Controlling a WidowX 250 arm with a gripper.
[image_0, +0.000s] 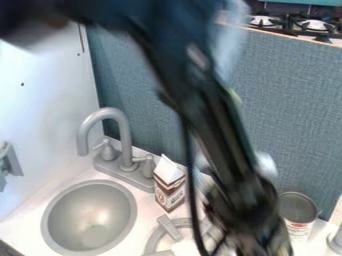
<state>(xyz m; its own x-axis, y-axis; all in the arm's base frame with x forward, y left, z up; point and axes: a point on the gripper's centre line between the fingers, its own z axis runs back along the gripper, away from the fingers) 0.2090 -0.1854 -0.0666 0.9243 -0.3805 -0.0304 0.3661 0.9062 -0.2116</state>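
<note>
Two upright things risk a knock from the claw (250, 237) low over the near part of the counter (27, 225): milk carton (169, 187) to the left, beside the faucet (123, 150), and tin can (298, 212) to the right. Cannot tell whether spread, pressed together or pinching anything. With a low leftward sweep, could tip the carton toward the round sink (90, 217); with a rightward one, could topple the can. With slack in the dangling cable (190, 190), could snag the grey burner (169, 226).
</note>
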